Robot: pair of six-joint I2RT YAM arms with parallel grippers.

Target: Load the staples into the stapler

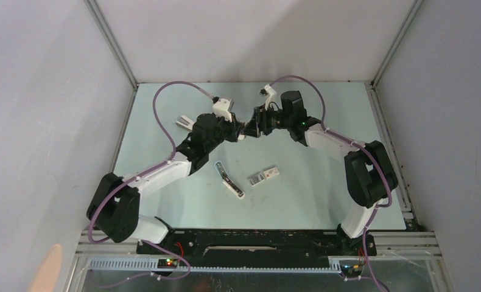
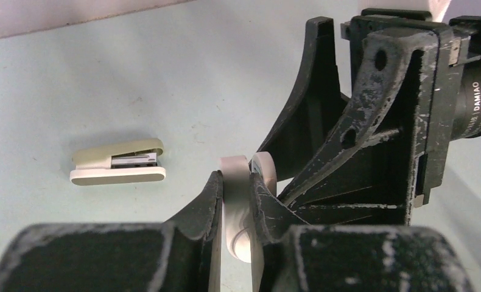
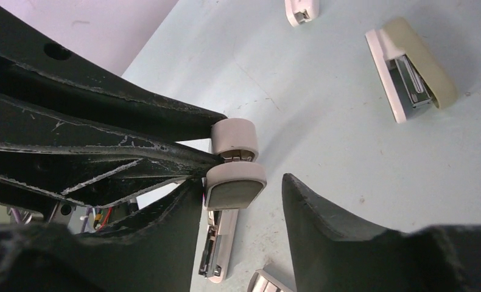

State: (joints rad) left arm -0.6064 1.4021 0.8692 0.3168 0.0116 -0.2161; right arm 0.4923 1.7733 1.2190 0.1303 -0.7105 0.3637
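Top external view had the stapler [image 1: 229, 180] lying on the table [image 1: 323, 194], toward six o'clock from the frame's middle. The staples [image 1: 264, 176] sat just beside it at three o'clock, and neither was touched. The left gripper [image 2: 235, 190] was clamped on a stubby white stapler [image 3: 235, 182] held off the table, and the right gripper [image 3: 241, 198] stood spread around it. The risk, as I judged it, was that this was the wrong stapler. A skewed closing pinch could also twist it loose and drop it onto the pieces below.
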